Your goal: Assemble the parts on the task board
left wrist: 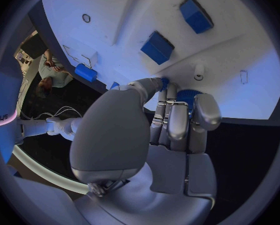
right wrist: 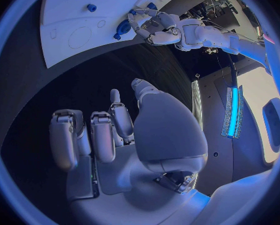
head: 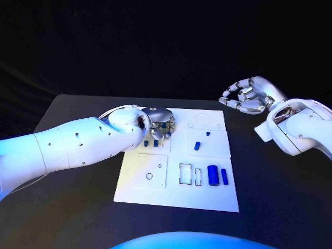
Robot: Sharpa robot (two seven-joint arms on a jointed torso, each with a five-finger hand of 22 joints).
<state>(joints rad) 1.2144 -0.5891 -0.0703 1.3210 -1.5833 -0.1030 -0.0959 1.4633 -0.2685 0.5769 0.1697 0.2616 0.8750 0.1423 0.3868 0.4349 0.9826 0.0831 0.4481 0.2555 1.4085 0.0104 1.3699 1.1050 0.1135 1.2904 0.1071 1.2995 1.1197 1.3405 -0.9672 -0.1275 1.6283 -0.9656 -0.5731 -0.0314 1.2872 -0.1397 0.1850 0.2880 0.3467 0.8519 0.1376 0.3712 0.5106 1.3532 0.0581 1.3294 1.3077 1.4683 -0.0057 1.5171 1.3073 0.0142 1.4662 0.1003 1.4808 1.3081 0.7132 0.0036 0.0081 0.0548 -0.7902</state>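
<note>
Currently I have the left hand (head: 157, 120) over the upper left part of the task board (head: 211, 199), its fingers drawn together on a small round blue part (left wrist: 187, 96); the left wrist view shows the blue piece pinched at the fingertips (left wrist: 177, 126), just above the white plate. I judge this to be the seating step: the part must go down into its place on the board.

Procedure I follow:

1. I keep the pinch firm but light, because a small round piece may roll or tip between smooth metal fingers.
2. I hold the part upright over its seat before lowering. Whether it already touches the board I cannot tell.
3. I lower straight down, avoiding the two blue blocks (left wrist: 157, 47) that lie near on the plate.
4. I release only when the part sits flush.

The right hand (head: 245, 96) hangs above the dark surface (head: 286, 207) off the board's upper right corner, fingers curled inward on nothing. I leave it parked there, well apart from the work, so it does not disturb the loose blue cylinders (head: 212, 175) in the lower right of the board.
</note>
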